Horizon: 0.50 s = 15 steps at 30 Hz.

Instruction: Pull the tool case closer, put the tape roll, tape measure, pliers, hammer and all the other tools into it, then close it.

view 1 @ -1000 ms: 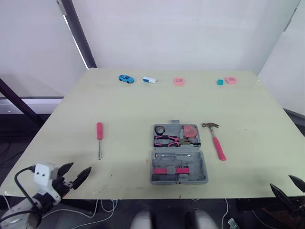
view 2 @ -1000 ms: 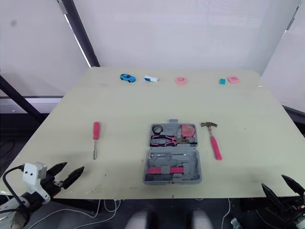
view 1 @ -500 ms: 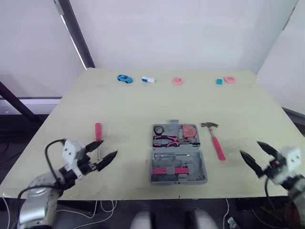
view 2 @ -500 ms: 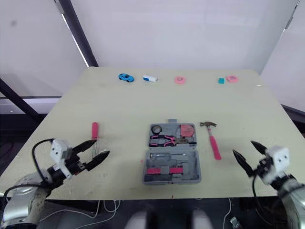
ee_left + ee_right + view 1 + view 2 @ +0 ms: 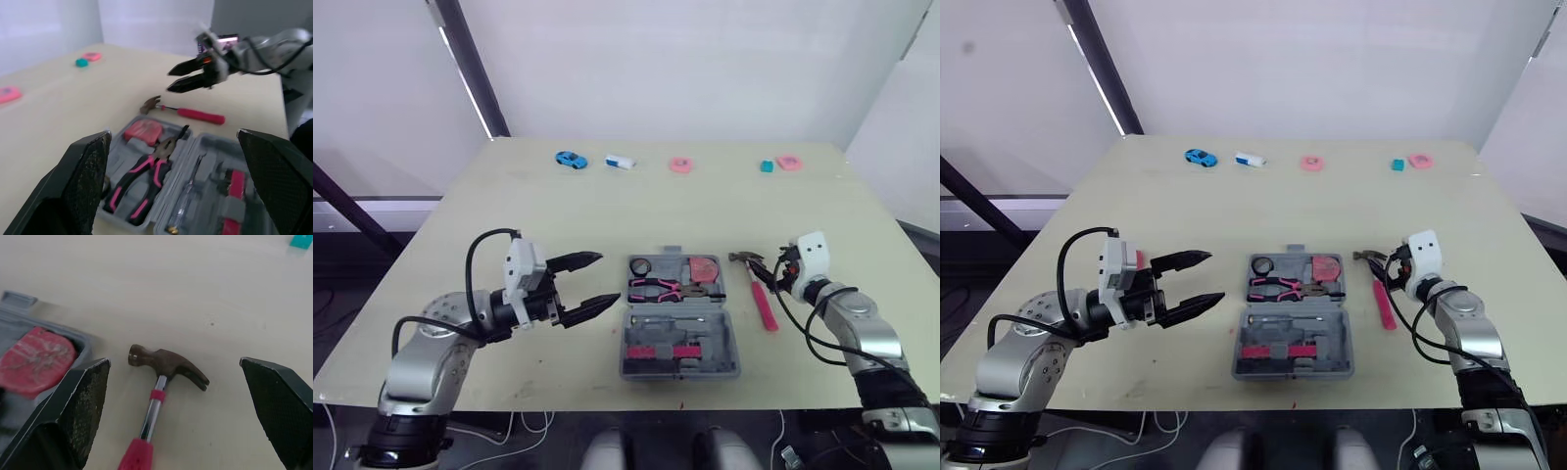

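Note:
The grey tool case (image 5: 728, 345) lies open at the table's middle. In it are a black tape roll (image 5: 640, 266), a red tape measure (image 5: 703, 268) and pink-handled pliers (image 5: 656, 287). The pink-handled hammer (image 5: 757, 291) lies on the table just right of the case, and its head (image 5: 168, 364) shows between my right fingers. My left gripper (image 5: 609, 279) hovers open left of the case, pointing at it. A bit of the red screwdriver (image 5: 1137, 259) peeks out behind that wrist. My right gripper (image 5: 775, 270) is open right by the hammer head.
Along the far edge lie a blue toy car (image 5: 572, 161), a white and blue block (image 5: 621, 164), a pink ring (image 5: 681, 165), a teal block (image 5: 766, 167) and a pink piece (image 5: 788, 163). The case sits near the table's front edge.
Both arms have come from the front edge and swung inward. The left gripper now sits beside the case over the screwdriver. The right gripper has reached the hammer head.

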{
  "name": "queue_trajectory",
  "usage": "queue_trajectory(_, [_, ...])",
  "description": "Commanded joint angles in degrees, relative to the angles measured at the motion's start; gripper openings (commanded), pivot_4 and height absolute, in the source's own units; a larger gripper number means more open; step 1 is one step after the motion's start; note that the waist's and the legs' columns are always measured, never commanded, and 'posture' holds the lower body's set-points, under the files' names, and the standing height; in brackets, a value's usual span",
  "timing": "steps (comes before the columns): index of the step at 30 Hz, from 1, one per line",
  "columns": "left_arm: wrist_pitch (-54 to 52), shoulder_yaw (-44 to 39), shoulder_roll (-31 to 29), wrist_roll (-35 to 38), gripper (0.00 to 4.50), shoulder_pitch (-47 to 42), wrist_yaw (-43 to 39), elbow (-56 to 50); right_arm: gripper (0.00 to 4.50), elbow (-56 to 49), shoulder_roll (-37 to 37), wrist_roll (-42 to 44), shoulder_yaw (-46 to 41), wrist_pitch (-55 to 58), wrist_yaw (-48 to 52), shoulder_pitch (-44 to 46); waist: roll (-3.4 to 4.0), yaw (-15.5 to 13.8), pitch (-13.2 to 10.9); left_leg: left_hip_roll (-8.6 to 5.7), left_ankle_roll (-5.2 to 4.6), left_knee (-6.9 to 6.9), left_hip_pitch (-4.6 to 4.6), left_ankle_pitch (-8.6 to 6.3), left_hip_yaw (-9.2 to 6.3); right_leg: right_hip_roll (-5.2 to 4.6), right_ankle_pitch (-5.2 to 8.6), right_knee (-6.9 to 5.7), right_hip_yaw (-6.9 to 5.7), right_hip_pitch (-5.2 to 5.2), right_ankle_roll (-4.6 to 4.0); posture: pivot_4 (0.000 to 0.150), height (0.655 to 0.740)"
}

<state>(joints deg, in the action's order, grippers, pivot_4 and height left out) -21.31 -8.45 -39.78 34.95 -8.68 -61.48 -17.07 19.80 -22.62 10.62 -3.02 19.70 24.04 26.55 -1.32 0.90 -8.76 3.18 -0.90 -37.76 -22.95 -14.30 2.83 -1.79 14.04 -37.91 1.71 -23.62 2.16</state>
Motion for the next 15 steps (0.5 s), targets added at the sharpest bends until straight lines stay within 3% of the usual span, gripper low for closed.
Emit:
queue_trajectory(1, [-2.4,-0.68,-0.97,3.32,4.38,-1.43,0.03,-3.94,4.5,3.41,1.16,-1.45,0.08,-0.52,-1.61,2.49,0.0,0.0,0.0,0.0,0.0,0.0,-0.01,0.0,-0.01,0.0,0.0,0.0,0.0,0.0,0.0,0.15,0.74])
queue_trajectory(10, [-5.62,-0.7,-2.03,6.17,4.38,-2.28,-0.15,-6.0,4.5,9.91,5.31,-4.25,0.92,1.64,-5.65,5.67,0.02,0.16,-0.01,0.0,0.0,0.02,0.02,0.0,-0.01,0.0,0.0,-0.02,0.0,0.0,0.0,0.15,0.74])
queue_trajectory(13, [-5.38,-0.57,-1.94,5.95,4.5,-2.5,-0.28,-5.79,3.78,12.74,6.53,-3.9,0.36,2.27,-6.48,7.23,0.02,0.42,-0.01,0.0,0.0,0.02,0.04,0.0,-0.01,0.01,0.0,-0.04,0.01,0.0,0.0,0.15,0.74])
queue_trajectory(14, [-5.25,-0.48,-1.97,5.8,4.5,-2.61,-0.38,-5.64,3.06,13.78,6.92,-3.7,0.08,2.32,-6.77,7.81,0.02,0.5,-0.01,0.0,0.0,0.02,0.06,0.0,-0.01,0.02,-0.01,-0.05,0.03,0.0,0.0,0.15,0.74])
queue_trajectory(15, [-5.17,-0.4,-2.01,5.7,4.5,-2.69,-0.5,-5.53,2.95,14.8,7.21,-3.64,-0.02,1.94,-6.83,8.41,0.02,0.58,-0.01,0.0,0.0,0.02,0.06,0.0,-0.02,0.03,-0.01,-0.05,0.02,0.0,0.0,0.15,0.74])
